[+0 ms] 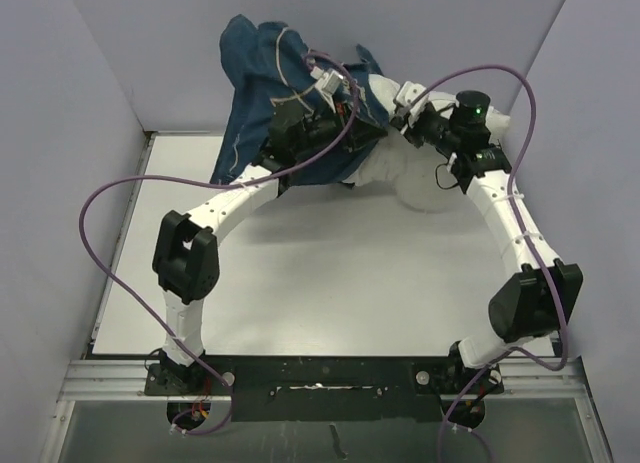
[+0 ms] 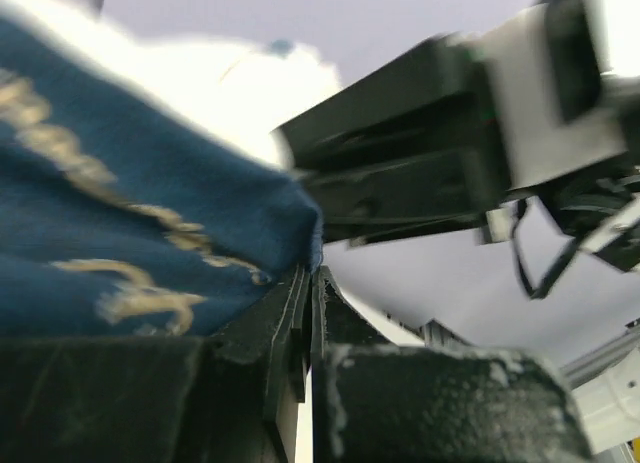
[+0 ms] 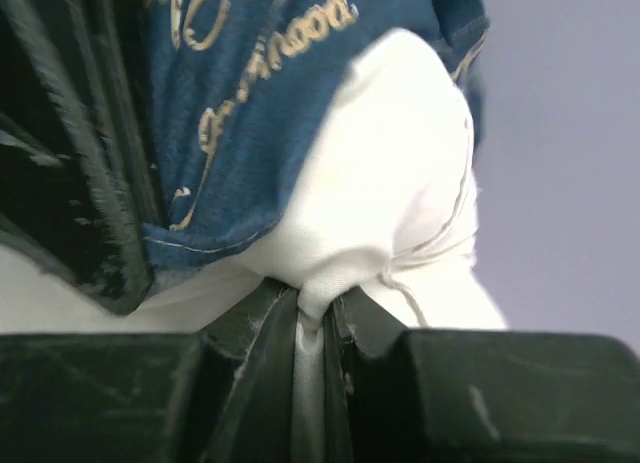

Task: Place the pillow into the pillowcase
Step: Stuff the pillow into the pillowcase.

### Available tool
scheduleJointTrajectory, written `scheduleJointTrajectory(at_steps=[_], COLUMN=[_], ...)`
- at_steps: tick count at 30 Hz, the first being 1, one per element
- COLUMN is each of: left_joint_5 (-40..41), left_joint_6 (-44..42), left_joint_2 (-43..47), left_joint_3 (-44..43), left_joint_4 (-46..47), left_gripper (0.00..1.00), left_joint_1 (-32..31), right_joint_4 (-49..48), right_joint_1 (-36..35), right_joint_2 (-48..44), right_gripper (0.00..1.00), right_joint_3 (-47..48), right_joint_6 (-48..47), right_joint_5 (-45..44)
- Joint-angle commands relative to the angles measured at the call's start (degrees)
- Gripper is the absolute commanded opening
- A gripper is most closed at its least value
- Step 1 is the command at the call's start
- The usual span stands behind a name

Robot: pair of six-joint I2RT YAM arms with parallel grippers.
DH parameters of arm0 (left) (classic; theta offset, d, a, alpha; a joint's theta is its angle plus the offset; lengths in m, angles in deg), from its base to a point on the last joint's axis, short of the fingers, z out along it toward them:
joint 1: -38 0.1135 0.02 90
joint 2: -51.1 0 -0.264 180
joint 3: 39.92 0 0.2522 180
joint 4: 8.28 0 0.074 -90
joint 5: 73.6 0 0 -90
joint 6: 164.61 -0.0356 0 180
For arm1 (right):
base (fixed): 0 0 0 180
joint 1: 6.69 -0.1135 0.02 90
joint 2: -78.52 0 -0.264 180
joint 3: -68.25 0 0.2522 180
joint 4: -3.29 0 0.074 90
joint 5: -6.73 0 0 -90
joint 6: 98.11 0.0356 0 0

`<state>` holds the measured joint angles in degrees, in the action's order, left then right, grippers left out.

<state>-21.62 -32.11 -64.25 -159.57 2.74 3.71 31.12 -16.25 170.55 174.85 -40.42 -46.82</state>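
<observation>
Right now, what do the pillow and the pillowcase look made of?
The pillowcase: matte navy woven cloth, likely cotton; stitched hem, cream print. The pillow: soft white fabric over stuffing; it bunches where the right hand pinches it.

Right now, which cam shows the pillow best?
Right wrist: the pillow sits close, a fold pinched in the right claw, pillowcase over its top. Top external shows only a white patch behind the arms; left wrist, a blurred strip.
</observation>
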Motion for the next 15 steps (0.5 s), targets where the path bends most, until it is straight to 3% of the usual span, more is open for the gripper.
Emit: scheduleJointTrajectory(at_steps=[1,7,15], left_joint_5=[2.1,11.3,11.9], left_joint_6=[-1.8,-4.9,-4.7], left_joint_2=[3.1,7.5,9.8], left_joint_3=[13.5,35.9,49.9], left_joint_4=[4.3,9.5,21.4], left_gripper=[0.0,0.0,0.0], left_joint_1=[-1.4,-0.5,-0.9], right_joint_4=[-12.9,-17.9,-24.1], right_joint_1=[-3.3,-6.7,-9.8], right_joint_2=[-9.3,-10.9,-4.8], right_gripper=[0.0,0.0,0.0], right_joint_3=[-13.3,-33.4,-37.9], right_joint_6=[-7.9,-5.5,4.9], right_joint_5=[3.2,4.8,7.7])
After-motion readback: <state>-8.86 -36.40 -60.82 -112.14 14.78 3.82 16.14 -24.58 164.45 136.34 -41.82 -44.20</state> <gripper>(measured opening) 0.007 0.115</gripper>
